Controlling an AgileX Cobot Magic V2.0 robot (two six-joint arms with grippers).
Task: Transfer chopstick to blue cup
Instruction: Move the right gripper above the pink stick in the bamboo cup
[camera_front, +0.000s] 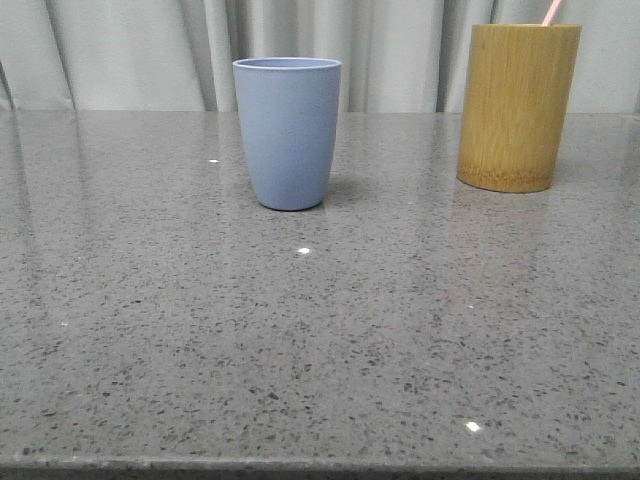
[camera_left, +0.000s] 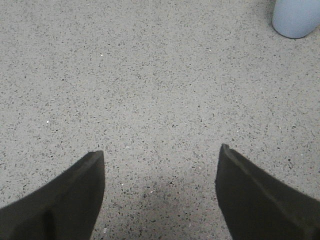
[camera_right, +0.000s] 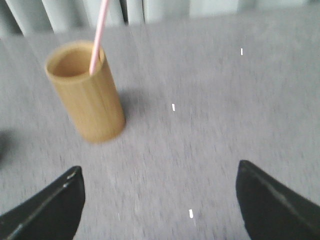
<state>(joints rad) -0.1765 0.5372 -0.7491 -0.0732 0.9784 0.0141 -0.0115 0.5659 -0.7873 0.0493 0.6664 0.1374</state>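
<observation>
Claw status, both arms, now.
Left claw: open, holding nothing, over bare table.
Right claw: open, holding nothing; chopstick sits in the bamboo cup.

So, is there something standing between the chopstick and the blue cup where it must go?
Nothing visible. The chopstick stands in the bamboo holder; between that and the blue cup is bare table.

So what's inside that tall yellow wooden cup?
A thin pale pink chopstick stands inside the tall yellow-brown bamboo cylinder, leaning on its rim and sticking out the top. Its lower end and the cup's bottom are hidden by the wall.
</observation>
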